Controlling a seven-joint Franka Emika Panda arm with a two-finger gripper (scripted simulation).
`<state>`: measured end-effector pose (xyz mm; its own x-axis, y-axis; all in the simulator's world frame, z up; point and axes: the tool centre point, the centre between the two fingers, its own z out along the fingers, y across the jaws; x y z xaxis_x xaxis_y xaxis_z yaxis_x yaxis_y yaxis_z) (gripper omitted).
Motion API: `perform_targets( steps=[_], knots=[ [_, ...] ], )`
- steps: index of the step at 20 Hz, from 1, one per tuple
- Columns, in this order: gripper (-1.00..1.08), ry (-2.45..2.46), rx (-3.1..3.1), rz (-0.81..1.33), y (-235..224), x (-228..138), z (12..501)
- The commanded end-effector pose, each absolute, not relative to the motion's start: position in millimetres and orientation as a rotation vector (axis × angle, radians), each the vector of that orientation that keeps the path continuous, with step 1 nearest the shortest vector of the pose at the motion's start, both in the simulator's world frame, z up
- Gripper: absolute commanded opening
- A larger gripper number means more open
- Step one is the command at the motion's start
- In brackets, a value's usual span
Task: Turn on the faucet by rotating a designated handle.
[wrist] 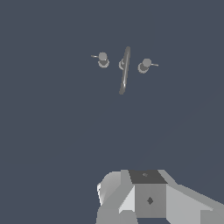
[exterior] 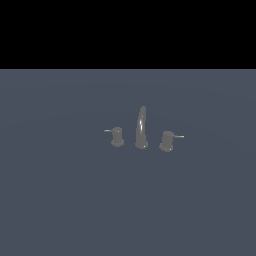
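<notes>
Faucet [exterior: 142, 128]: stands mid-floor, tall curved spout between two stubby knobs.
Handle [exterior: 167, 140]: tilted stub on the exterior view's right of the spout, thin lever pointing right.
Claw [wrist: 131, 205]: well apart from the faucet; fingers hidden, so opening cannot be told.

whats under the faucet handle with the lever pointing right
The handle stands on the plain blue-grey surface, beside the curved spout. Nothing else shows beneath it. Its own base covers the spot where it joins the surface, so any mounting there cannot be seen.
</notes>
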<state>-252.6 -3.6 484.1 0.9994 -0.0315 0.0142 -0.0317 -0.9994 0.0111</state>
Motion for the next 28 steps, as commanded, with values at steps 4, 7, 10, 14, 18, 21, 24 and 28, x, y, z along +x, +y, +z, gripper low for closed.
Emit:
perform_targets(
  steps=[4,7,10,14,18,21,24,28],
  knots=[
    [-1.0,-0.059,3.13,0.022,-3,-251,483],
    [-1.0,-0.086,3.129,0.022,-2,-248,478],
    [-1.0,-0.133,3.128,0.021,0,-241,471],
    [-1.0,-0.224,3.124,0.021,3,-229,456],
    [-1.0,-0.348,3.113,0.02,6,-211,436],
    [-1.0,-0.461,3.099,0.019,7,-195,418],
    [-1.0,-0.584,3.08,0.018,8,-177,398],
    [-1.0,-0.75,3.045,0.016,6,-153,370]
  ],
)
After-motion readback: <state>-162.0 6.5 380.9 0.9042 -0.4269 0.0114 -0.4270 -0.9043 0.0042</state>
